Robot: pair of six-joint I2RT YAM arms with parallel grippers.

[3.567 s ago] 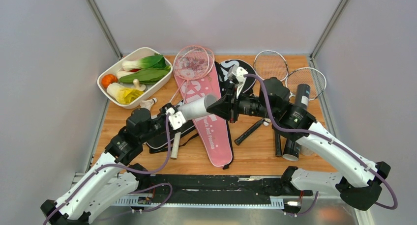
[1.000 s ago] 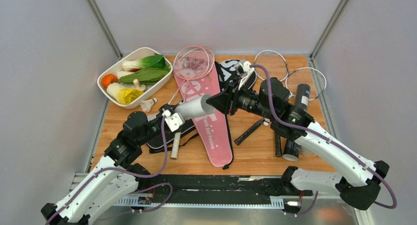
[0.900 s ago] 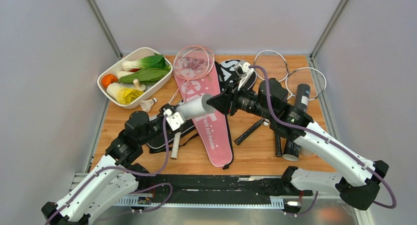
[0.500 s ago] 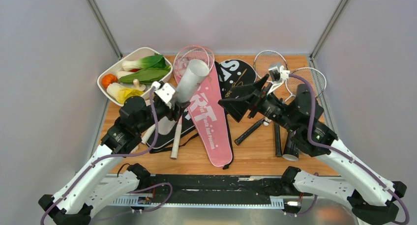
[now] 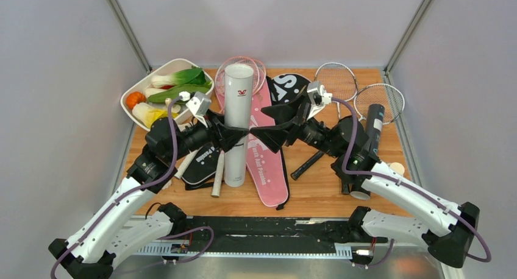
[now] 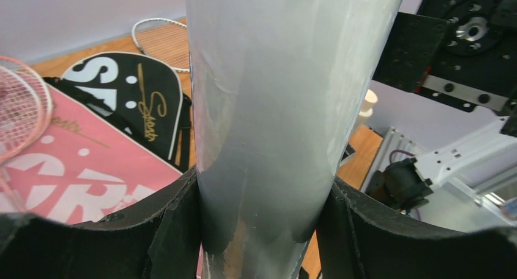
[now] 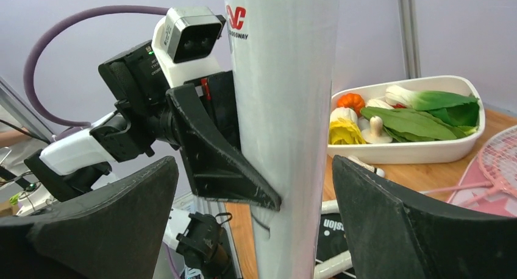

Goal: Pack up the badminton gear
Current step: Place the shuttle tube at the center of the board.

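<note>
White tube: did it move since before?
Yes. The white tube, earlier tipped sideways over the pink cover, now stands upright in the left gripper, nearer the white dish.

The top view looks down from above and behind the arm bases onto the whole surface (image 5: 317, 194). Both wrist views sit very close to the upright white tube (image 5: 238, 108), apparently facing it from opposite sides. All three views share that tube.

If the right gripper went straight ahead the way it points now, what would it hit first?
The white tube. It stands directly ahead, centred between the open fingers of the right gripper, and the left gripper is clamped on it. The gap looks short, though depth is hard to judge.
</note>
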